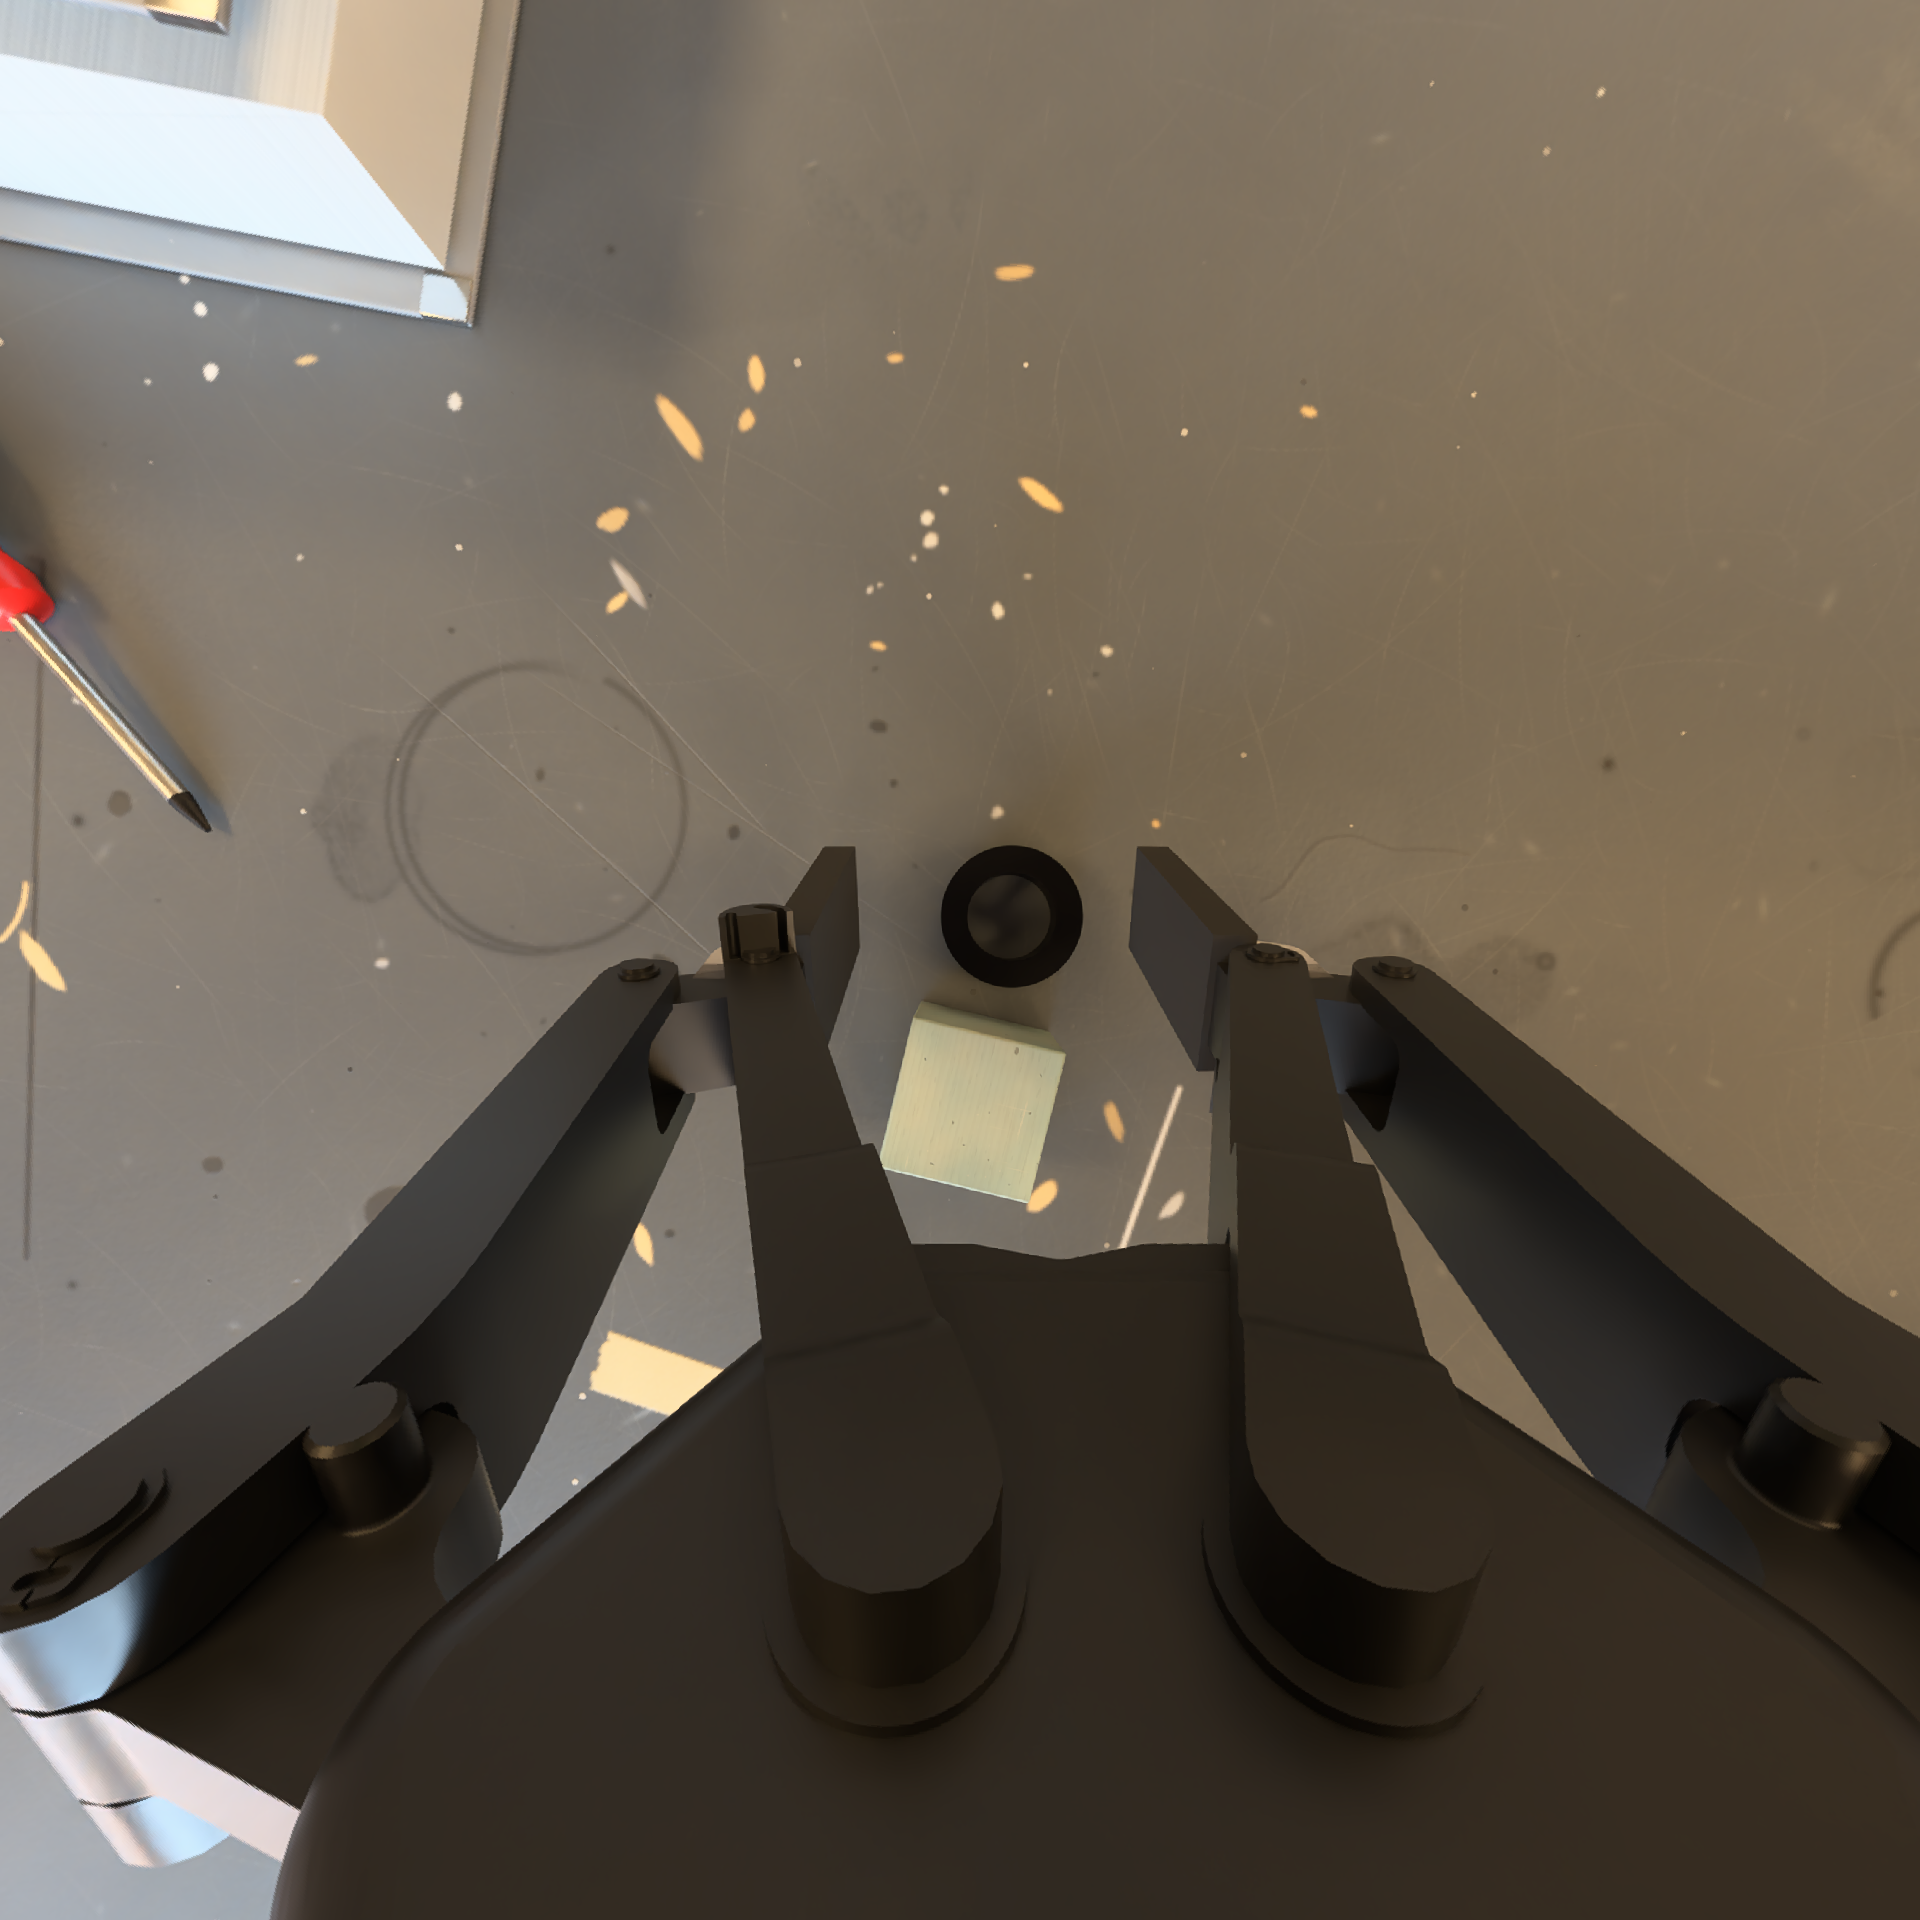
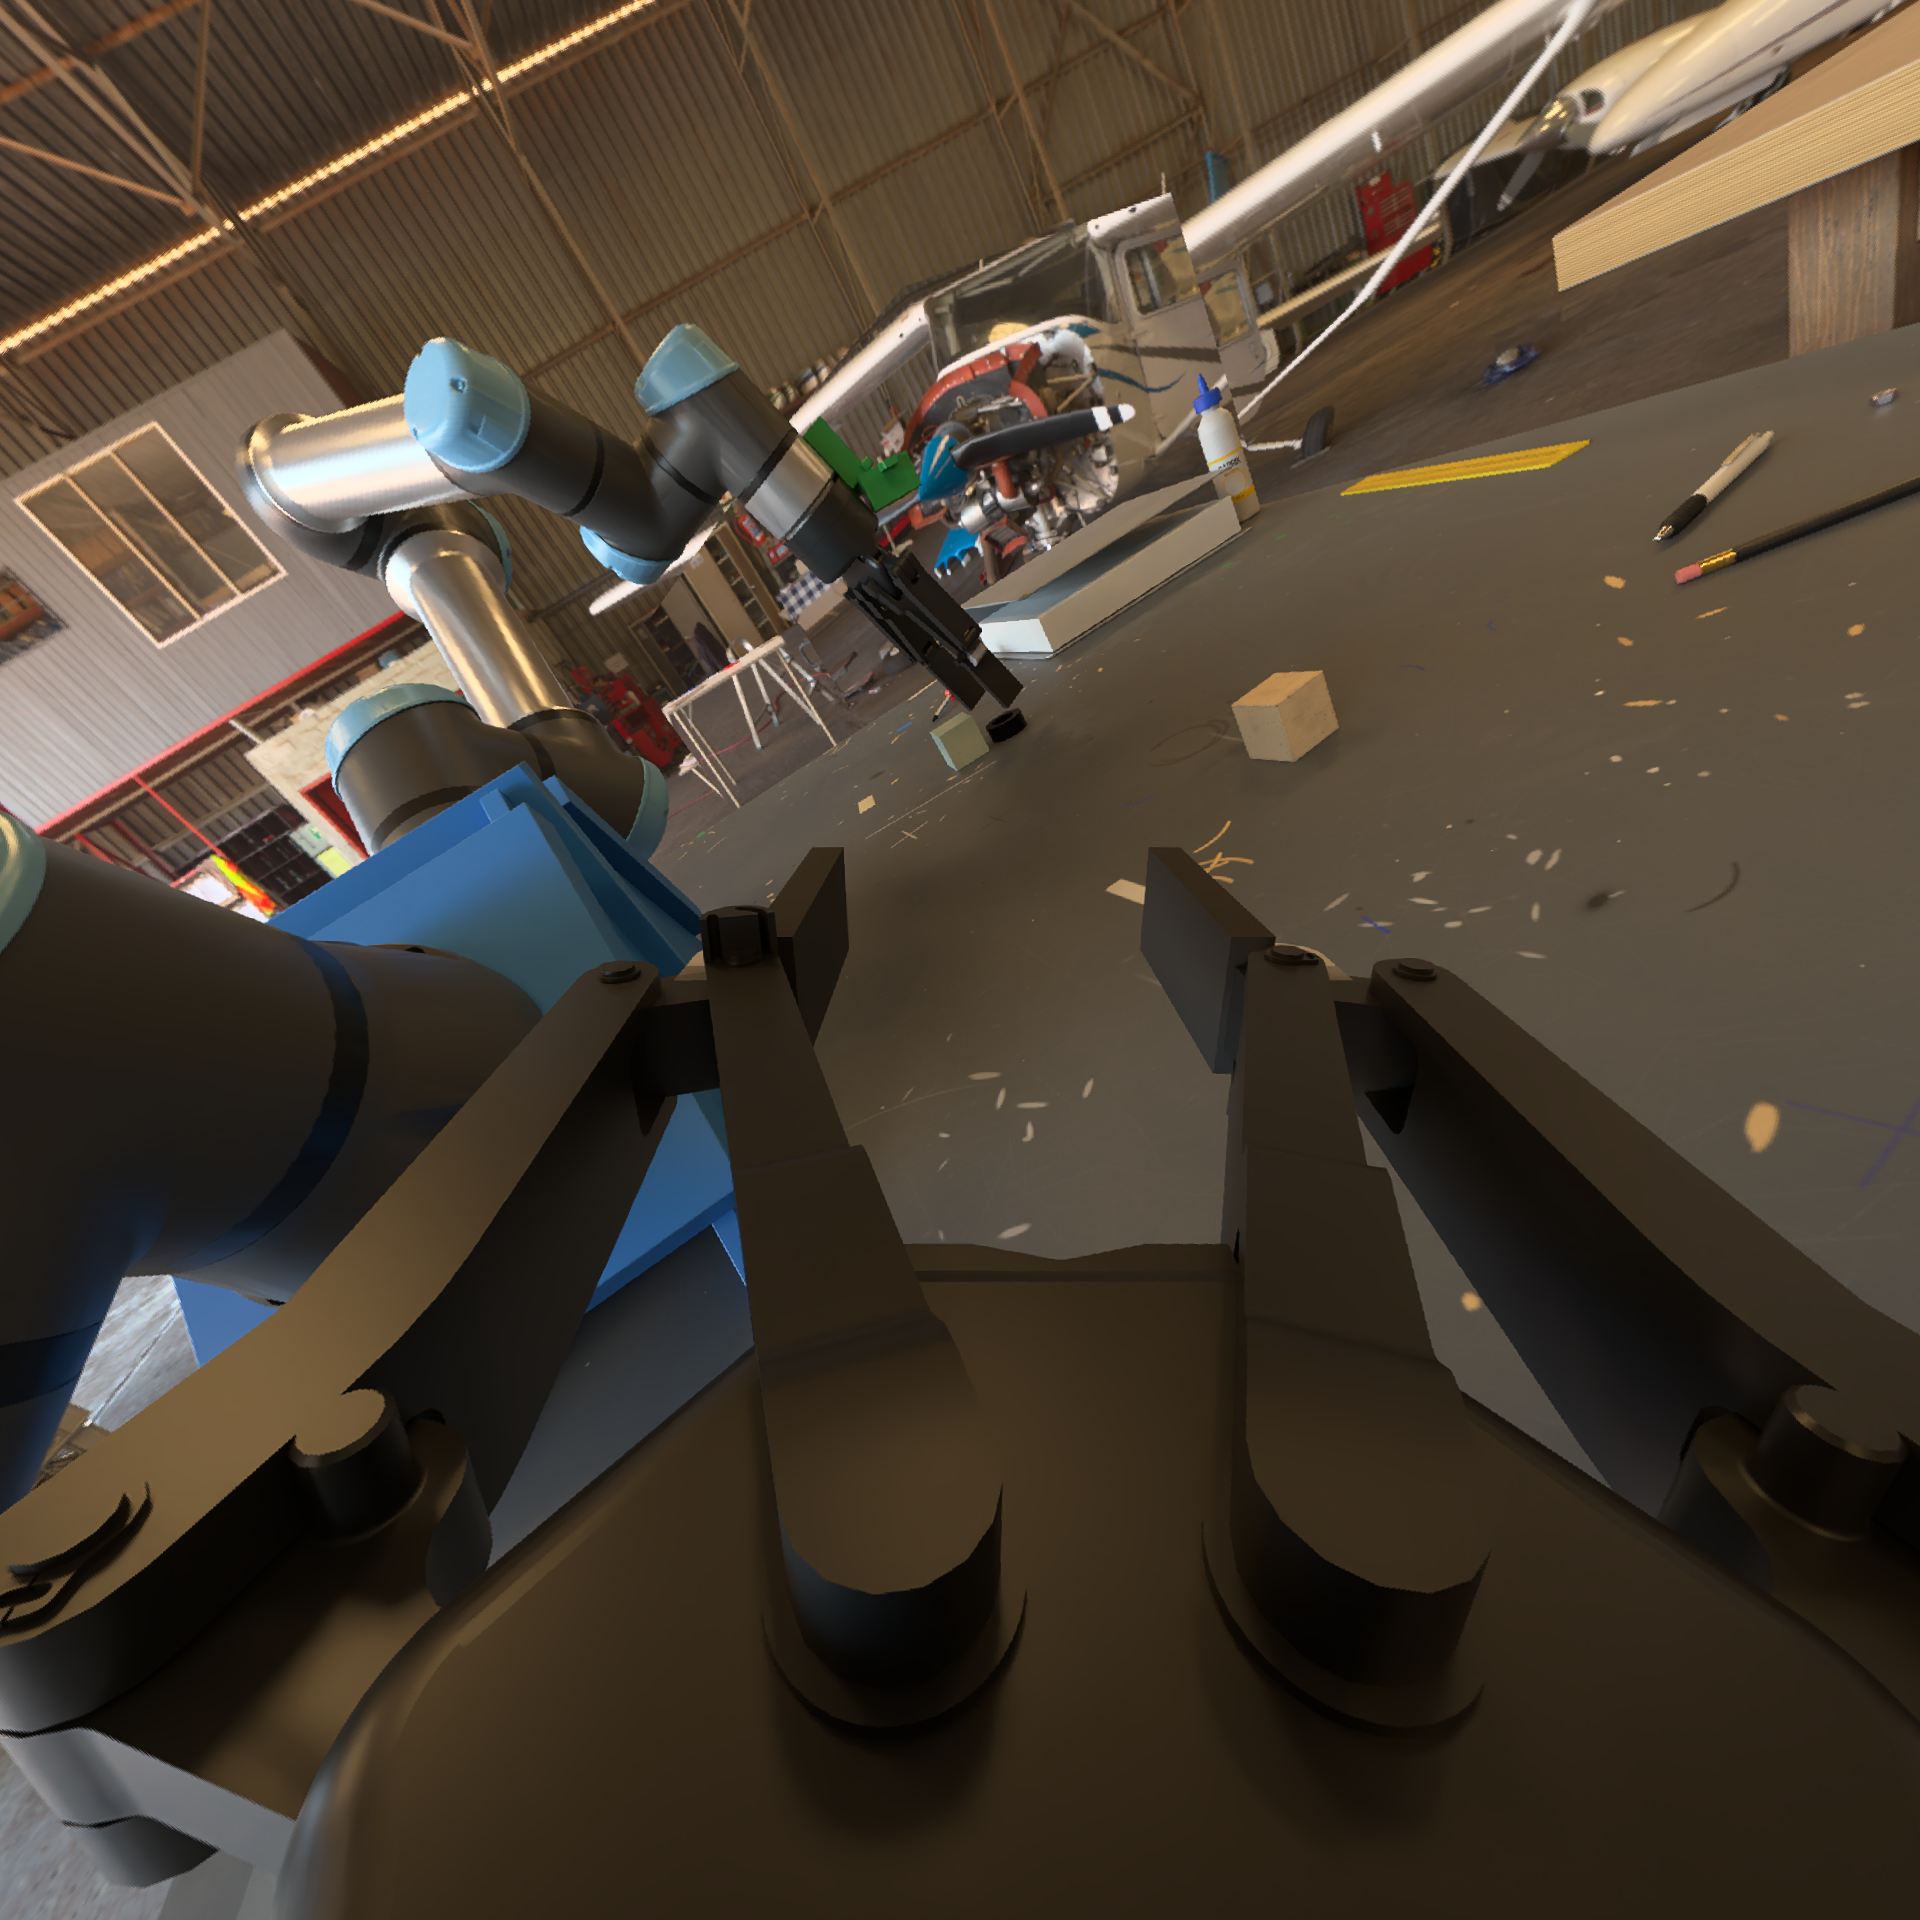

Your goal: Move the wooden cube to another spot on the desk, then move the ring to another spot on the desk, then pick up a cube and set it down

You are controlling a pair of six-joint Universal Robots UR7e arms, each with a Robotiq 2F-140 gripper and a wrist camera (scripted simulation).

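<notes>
A black ring (image 1: 1011, 915) lies flat on the grey desk (image 1: 1351, 520), between the fingertips of my open left gripper (image 1: 995, 904), which hangs just above it. A pale green cube (image 1: 972, 1103) sits right in front of the ring, under the gripper. In the right wrist view the left gripper (image 2: 982, 681) hovers over the ring (image 2: 1005, 725) and the pale cube (image 2: 959, 742). A wooden cube (image 2: 1285, 715) stands farther right on the desk. My right gripper (image 2: 992, 904) is open and empty, away from them all.
A white tray (image 1: 239, 156) lies at the far left, but beyond the ring in the right wrist view (image 2: 1112, 577). A red-handled screwdriver (image 1: 104, 707) lies left. A glue bottle (image 2: 1224, 447), a pen (image 2: 1714, 483), a pencil (image 2: 1787, 540) and a yellow ruler (image 2: 1465, 468) lie at the far right.
</notes>
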